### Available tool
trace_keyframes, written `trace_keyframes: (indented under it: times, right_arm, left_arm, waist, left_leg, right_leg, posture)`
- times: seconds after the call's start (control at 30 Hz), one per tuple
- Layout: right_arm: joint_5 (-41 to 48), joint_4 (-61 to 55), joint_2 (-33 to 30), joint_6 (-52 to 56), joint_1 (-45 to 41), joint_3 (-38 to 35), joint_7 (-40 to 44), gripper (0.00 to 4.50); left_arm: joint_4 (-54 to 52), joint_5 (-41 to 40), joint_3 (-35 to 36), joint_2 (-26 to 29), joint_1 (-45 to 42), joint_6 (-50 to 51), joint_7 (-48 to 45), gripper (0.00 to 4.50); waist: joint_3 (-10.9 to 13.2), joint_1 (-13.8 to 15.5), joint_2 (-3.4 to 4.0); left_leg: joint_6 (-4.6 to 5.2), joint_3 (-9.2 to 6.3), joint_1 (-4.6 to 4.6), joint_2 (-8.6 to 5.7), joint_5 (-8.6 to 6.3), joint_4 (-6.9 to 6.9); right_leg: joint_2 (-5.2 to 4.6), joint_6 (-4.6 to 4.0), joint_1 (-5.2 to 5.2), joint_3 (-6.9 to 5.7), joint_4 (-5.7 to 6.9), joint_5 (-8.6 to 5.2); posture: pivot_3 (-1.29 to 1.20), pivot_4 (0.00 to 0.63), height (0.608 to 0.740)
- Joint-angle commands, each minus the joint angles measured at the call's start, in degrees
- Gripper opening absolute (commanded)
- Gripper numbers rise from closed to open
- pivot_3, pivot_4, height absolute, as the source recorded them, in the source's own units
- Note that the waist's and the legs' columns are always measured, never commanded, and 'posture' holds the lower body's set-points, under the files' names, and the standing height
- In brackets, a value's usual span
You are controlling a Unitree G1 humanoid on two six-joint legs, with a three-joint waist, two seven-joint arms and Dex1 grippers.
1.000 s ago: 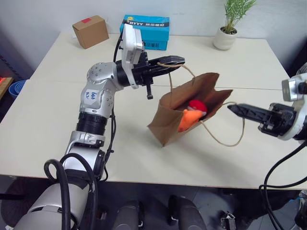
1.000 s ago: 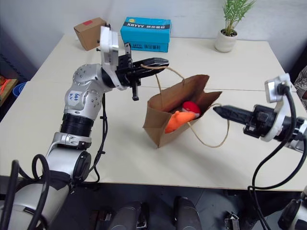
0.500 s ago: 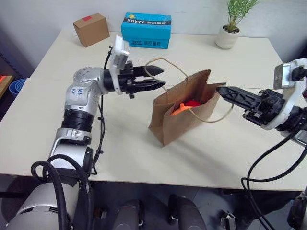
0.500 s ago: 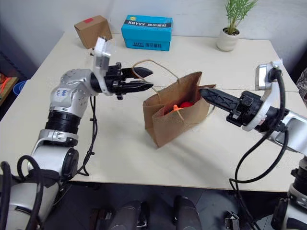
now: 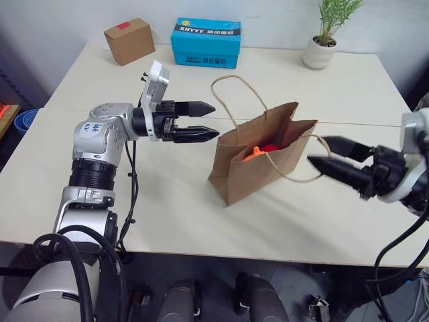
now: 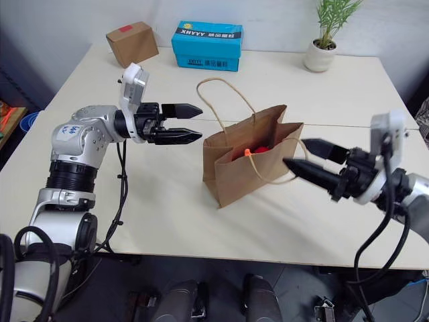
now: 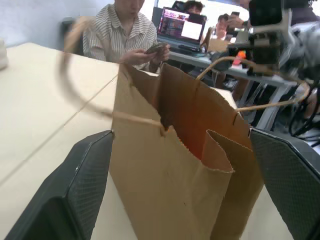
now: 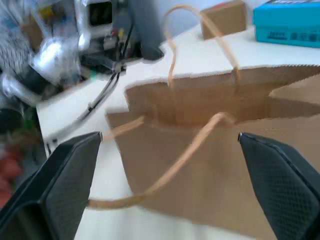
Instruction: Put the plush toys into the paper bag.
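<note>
Left gripper [image 5: 209, 121] is held level, pointed rightward at the paper bag [image 5: 258, 159], fingers spread, nothing gripped. Bag is stood upright mid-table [image 5: 167, 215], handles loose; orange plush toy [image 5: 252, 151] and red plush toy [image 5: 271, 145] are seen inside. Right gripper [image 5: 328, 153] is aimed leftward just beside the bag, fingers spread and empty

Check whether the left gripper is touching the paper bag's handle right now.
Apart. In the left eye view the left gripper, jaws open, sits beside the paper bag, with bare table between it and the upright handle loop.
</note>
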Motion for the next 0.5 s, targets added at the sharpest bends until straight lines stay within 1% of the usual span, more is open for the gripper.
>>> trace_keyframes:
  times: [0.03, 0.1, 0.2, 0.33, 0.4, 0.47, 0.5]
  right_arm:
    - [-4.33, -0.83, 2.96, -6.64, 0.23, -1.62, 2.58, 4.45]
    - [-6.35, -0.19, 3.92, -8.39, 1.21, -2.38, 3.21, 4.45]
    - [-4.61, 0.26, 5.16, -8.32, 1.93, -4.31, 2.18, 4.45]
    - [1.26, -0.20, 6.82, -7.13, 2.29, -8.01, -0.74, 4.45]
    - [5.35, -0.29, 8.82, -7.75, 2.09, -10.22, -3.40, 4.45]
    - [10.47, 0.26, 10.09, -7.07, 2.17, -12.24, -6.99, 4.45]
    - [11.06, 0.72, 10.07, -6.77, 2.42, -12.90, -7.70, 4.45]
  left_arm:
    - [-3.84, -2.05, 0.47, 1.84, 0.14, 5.03, -0.14, 4.50]
    - [-3.71, -0.81, 0.57, 2.16, 1.02, 3.77, 0.63, 4.50]
    - [-6.13, -1.69, 2.03, 2.67, 3.99, 1.46, 0.31, 4.50]
    - [-12.30, -3.13, 4.34, 3.56, 9.97, 0.86, 2.15, 4.50]
    - [-15.56, -3.27, 5.69, 3.37, 13.37, -0.34, 4.44, 4.50]
    - [-19.05, -4.97, 7.18, 2.84, 16.34, 0.99, 6.65, 4.50]
    - [-21.16, -5.19, 7.15, 2.78, 18.04, 1.33, 7.49, 4.50]
  waist:
    - [0.01, -0.09, -0.02]
    - [0.01, -0.04, -0.01]
    - [0.01, 0.02, -0.01]
    - [0.01, 0.03, -0.01]
    - [0.00, 0.03, -0.01]
    - [0.00, 0.02, -0.01]
    - [0.00, 0.00, 0.00]
  left_leg:
    - [0.00, 0.01, 0.02, 0.00, 0.00, 0.03]
    - [-0.01, 0.02, 0.04, -0.01, 0.00, 0.07]
    - [-0.02, 0.03, 0.08, -0.01, 0.01, 0.07]
    - [-0.02, -0.01, 0.05, -0.01, 0.01, 0.12]
    - [-0.02, -0.03, 0.05, 0.00, 0.01, 0.12]
    - [-0.02, -0.06, 0.06, 0.00, 0.01, 0.12]
    - [-0.02, -0.06, 0.06, 0.00, 0.01, 0.13]
  right_leg:
    - [-0.01, 0.00, 0.00, 0.00, 0.04, 0.00]
    - [-0.02, 0.00, 0.00, 0.02, 0.10, 0.00]
    - [-0.05, -0.01, 0.00, 0.05, 0.12, 0.00]
    - [-0.10, -0.01, 0.01, 0.11, 0.13, 0.00]
    - [-0.14, -0.02, 0.02, 0.20, 0.13, -0.01]
    - [-0.20, -0.02, 0.04, 0.27, 0.13, -0.01]
    - [-0.24, -0.02, 0.04, 0.31, 0.13, -0.01]
  posture:
    - [0.00, 0.150, 0.740]
    - [0.00, 0.150, 0.740]
    - [0.00, 0.150, 0.740]
    - [0.00, 0.150, 0.740]
    - [0.00, 0.150, 0.740]
    - [0.00, 0.150, 0.740]
    - [0.00, 0.150, 0.740]
